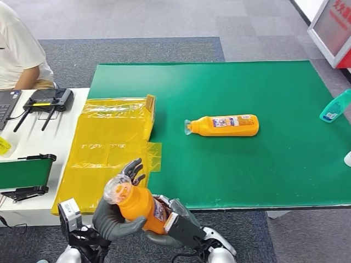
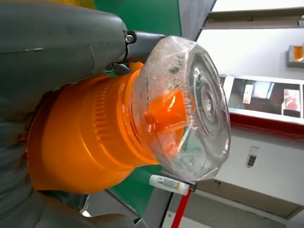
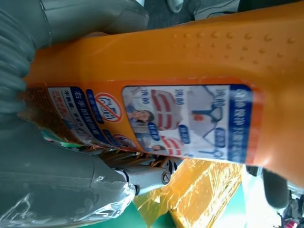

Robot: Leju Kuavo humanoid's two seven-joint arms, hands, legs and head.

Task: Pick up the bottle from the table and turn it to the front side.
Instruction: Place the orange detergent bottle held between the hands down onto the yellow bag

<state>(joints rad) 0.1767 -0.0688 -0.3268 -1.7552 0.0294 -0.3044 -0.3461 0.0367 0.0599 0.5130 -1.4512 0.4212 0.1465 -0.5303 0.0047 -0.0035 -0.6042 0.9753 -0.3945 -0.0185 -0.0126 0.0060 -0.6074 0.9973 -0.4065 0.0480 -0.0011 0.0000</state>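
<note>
An orange bottle (image 1: 140,205) with a clear cap (image 1: 114,188) is held in the air in front of the table's near edge, cap pointing left and up. My left hand (image 1: 112,220) grips it near the neck, fingers (image 1: 134,169) wrapped behind it. My right hand (image 1: 180,223) holds its base end. In the left wrist view the clear cap (image 2: 186,104) and the orange shoulder (image 2: 93,142) sit in my left hand (image 2: 53,42). The right wrist view has the bottle's printed label (image 3: 186,121) facing the camera, with my right hand (image 3: 42,185) around the body. A second orange bottle (image 1: 225,125) lies on its side on the green table (image 1: 256,175).
Cardboard covered in yellow tape lies across the table's left end. A teal bottle (image 1: 335,107) and a white item (image 1: 347,159) sit at the right edge. A person (image 1: 18,49) sits at the white side table (image 1: 41,139), which carries a controller (image 1: 47,101).
</note>
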